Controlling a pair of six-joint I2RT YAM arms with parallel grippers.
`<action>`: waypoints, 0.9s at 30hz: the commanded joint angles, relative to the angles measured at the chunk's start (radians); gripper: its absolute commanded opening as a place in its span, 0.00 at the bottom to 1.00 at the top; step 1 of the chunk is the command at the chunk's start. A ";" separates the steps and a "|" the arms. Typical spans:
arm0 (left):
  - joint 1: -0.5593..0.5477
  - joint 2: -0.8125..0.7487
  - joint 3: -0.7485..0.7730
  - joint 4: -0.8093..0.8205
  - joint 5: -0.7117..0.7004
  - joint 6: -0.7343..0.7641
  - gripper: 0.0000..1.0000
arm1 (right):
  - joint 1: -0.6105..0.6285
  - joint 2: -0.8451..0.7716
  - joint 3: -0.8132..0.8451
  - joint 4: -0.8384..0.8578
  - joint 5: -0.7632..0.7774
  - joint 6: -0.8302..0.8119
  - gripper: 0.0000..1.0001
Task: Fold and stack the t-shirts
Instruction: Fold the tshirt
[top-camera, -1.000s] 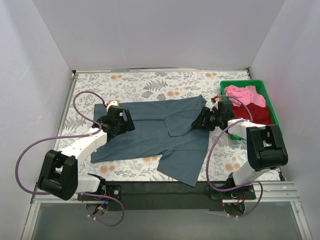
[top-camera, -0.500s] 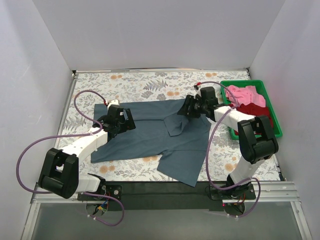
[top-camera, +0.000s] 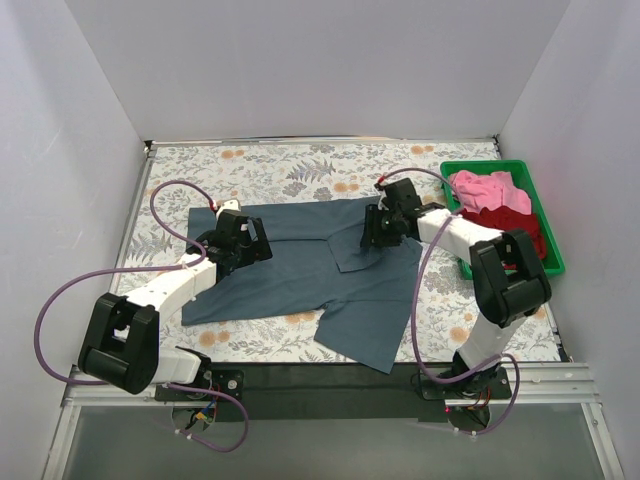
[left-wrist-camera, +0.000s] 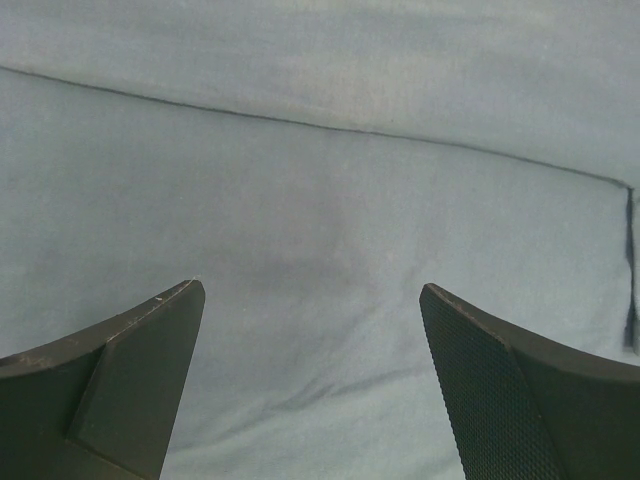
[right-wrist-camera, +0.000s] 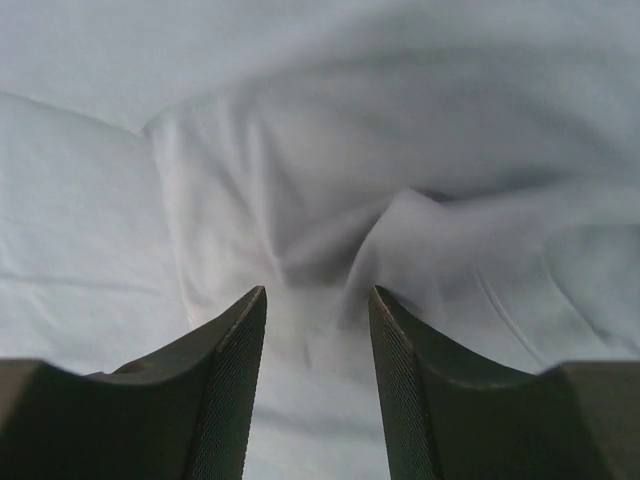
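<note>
Right hand (right-wrist-camera: 317, 292) part open over blue-grey shirt (top-camera: 290, 275); left hand (left-wrist-camera: 312, 288) spread above.

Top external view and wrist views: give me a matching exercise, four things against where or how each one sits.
Things:
1. slate blue-grey t-shirt
2. pink t-shirt
3. dark red t-shirt
4. left pincer

Places or states:
A. open, over blue-grey cloth
B. far end of the green bin
C. spread on the table
D. nearer part of the bin

Pairs: 1-C, 2-B, 3-D, 4-A.
</note>
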 joint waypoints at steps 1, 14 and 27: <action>-0.006 -0.008 0.030 0.010 0.009 0.007 0.83 | -0.058 -0.140 -0.081 0.058 -0.051 0.028 0.44; -0.006 -0.006 0.031 0.010 0.022 0.006 0.83 | -0.195 -0.219 -0.261 0.232 -0.172 0.085 0.37; -0.004 0.003 0.033 0.010 0.030 0.006 0.83 | -0.158 -0.110 -0.222 0.352 -0.281 0.123 0.46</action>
